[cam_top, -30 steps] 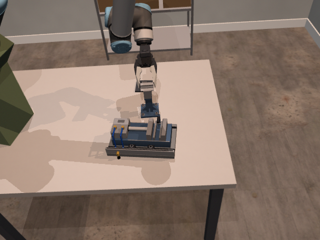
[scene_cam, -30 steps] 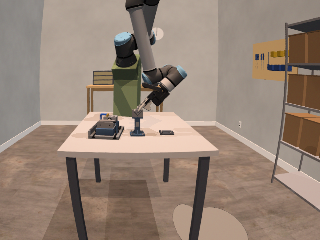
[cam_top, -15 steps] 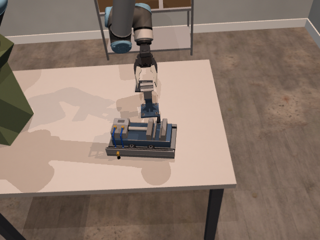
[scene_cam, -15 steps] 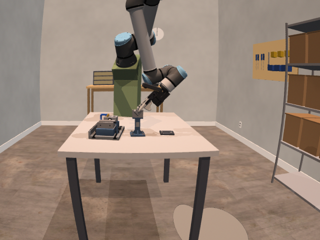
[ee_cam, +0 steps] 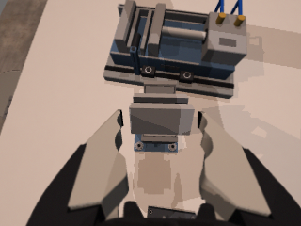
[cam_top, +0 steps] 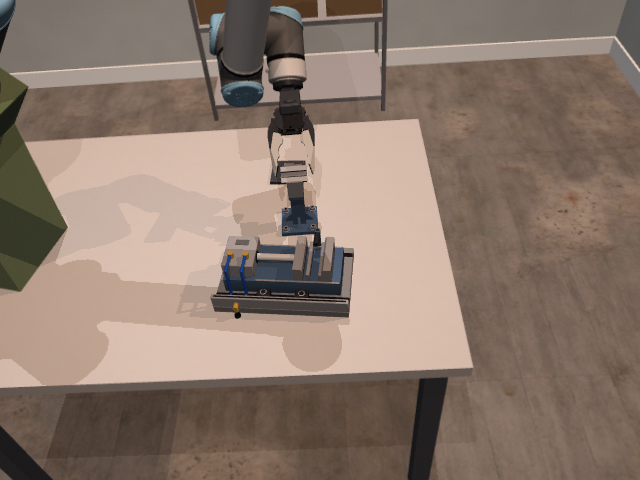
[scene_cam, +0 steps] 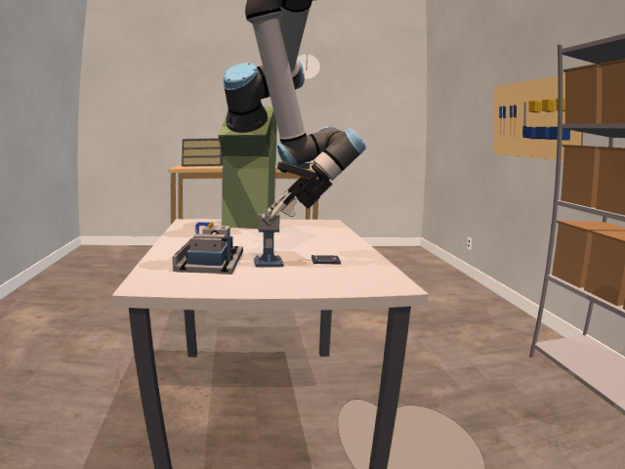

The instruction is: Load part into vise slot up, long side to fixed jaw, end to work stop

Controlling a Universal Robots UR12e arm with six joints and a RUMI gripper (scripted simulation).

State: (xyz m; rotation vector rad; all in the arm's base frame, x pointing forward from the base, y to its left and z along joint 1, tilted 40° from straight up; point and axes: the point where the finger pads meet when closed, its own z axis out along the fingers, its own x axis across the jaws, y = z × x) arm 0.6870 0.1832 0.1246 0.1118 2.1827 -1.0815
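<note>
The part [cam_top: 293, 173] [scene_cam: 269, 219] [ee_cam: 162, 121] lies in the V-block [scene_cam: 262, 225] [ee_cam: 160, 88], which is on top of a blue stand [cam_top: 299, 228] [scene_cam: 268, 261] [ee_cam: 155, 148]; it is tilted in the V, and a dark band runs along its length; I cannot tell surely which way its milled slot faces.

The claw [cam_top: 292, 170] [scene_cam: 272, 214] [ee_cam: 159, 111] is partly open, about half wide, and it holds nothing; its 2 fingers are at the 2 ends of the part, and in the wrist view a gap shows on each side; the claw comes down to the V-block at a slant.

The vise [cam_top: 289, 271] [scene_cam: 206, 256] [ee_cam: 171, 61] stands near the stand, on the same counter [cam_top: 392, 310] [scene_cam: 272, 287] [ee_cam: 61, 94]; it is open, and the 2 low bars [cam_top: 310, 260] [ee_cam: 145, 29] show between the fixed jaw [cam_top: 327, 259] [ee_cam: 125, 25] and the moving jaw [cam_top: 299, 258] [ee_cam: 156, 29]; the part is well apart from both jaws; the air cylinder [cam_top: 241, 263] [ee_cam: 226, 42] joins the moving jaw by its rod [cam_top: 275, 256] [ee_cam: 183, 33].

The infeed plate [scene_cam: 325, 259] [ee_cam: 171, 213] lies flat on the counter, on the other side of the stand from the vise; the part is not on it.
</note>
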